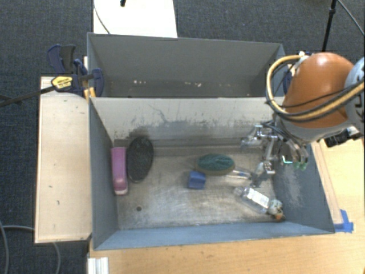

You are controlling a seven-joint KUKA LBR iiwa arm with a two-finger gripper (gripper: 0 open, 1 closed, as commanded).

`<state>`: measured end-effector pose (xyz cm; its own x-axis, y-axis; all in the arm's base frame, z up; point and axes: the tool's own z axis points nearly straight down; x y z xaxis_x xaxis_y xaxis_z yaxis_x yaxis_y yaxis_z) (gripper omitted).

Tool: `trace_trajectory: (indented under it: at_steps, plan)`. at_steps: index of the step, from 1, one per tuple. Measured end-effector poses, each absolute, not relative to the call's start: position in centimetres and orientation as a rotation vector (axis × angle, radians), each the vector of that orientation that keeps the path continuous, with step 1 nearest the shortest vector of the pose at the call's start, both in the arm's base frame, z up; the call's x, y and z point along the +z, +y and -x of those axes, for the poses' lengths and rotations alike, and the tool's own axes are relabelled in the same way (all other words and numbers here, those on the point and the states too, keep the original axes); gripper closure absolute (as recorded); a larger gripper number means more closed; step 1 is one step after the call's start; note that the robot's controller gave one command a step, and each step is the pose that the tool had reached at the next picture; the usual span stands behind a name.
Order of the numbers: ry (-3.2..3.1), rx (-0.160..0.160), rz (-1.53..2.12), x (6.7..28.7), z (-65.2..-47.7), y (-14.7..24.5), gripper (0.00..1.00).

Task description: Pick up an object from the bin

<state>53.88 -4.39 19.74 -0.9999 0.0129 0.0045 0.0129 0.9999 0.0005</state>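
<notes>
Right, camera view, count first: six loose things in the grey metal bin (182, 119), one of each kind except the clear ones.

Landmark is the small blue block (196, 180), near the middle of the floor.
- 1 flat green oval pad (215, 163): just behind and right of the blue block, close but apart.
- 1 black oval lump (140, 157): well left of the blue block.
- 1 pink rectangular bar (118, 170): further left than the black lump and just beside it, against the left wall.
- 2 clear plastic pieces: a pale see-through one (239, 177) right of the blue block, and a clear packet with an orange end (259, 200) right and forward of it.

The metal two-finger gripper (262, 169) is low, right of the blue block, its tip just over the right end of the pale see-through piece. That's the nearest thing to it.

Hard to make out:
- Released or clenched? Can't tell, it's all metal clutter.
- Contact with the see-through piece: can't tell either.
- The see-through piece's outline nearly blends into the floor.
- The orange wrist cover (316, 87) and its looped cables (285, 110) hide the bin's back right corner.
</notes>
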Motion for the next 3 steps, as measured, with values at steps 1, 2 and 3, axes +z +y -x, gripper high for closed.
trace_trajectory:
  at_steps: [1,2,3]
  plan:
    - [-3.147,-0.002,0.064,7.0,-58.7,-2.6,0.00]
    - [-3.153,-0.001,0.062,7.5,-58.8,-2.7,1.00]
    - [-3.113,0.003,-0.483,24.7,-53.5,-3.9,1.00]
